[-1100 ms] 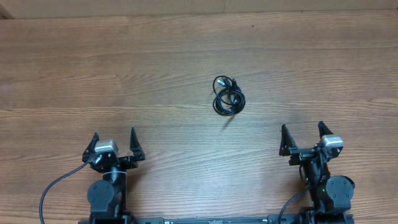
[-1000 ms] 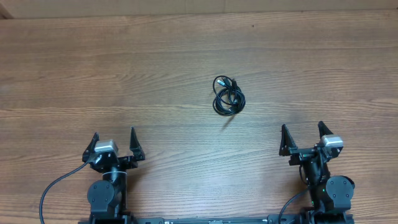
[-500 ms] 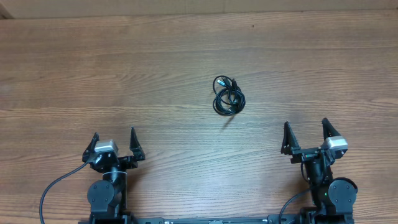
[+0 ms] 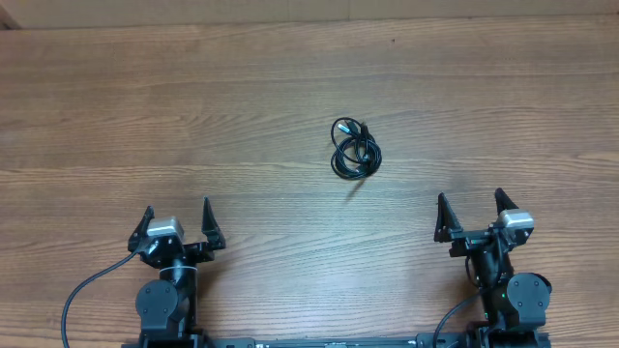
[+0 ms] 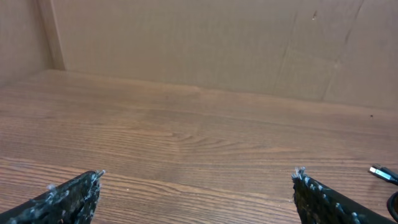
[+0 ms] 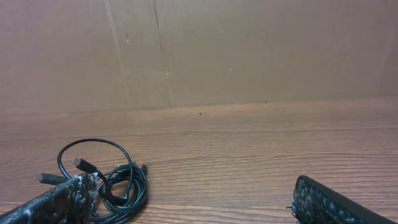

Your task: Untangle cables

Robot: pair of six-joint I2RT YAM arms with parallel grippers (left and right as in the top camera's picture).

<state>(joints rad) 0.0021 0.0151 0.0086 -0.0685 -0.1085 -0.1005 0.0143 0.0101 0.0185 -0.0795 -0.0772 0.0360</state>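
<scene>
Black cables (image 4: 355,149) bunched, well ahead of left gripper (image 4: 177,207), nearer right gripper (image 4: 470,195); both jaws spread wide.

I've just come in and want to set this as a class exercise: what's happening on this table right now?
Nothing is being handled. A small bunched coil of black cables lies alone near the middle of the wooden table. The left gripper and right gripper sit at the near edge, both open and empty, well apart from the coil. The untangling has not yet begun.
</scene>
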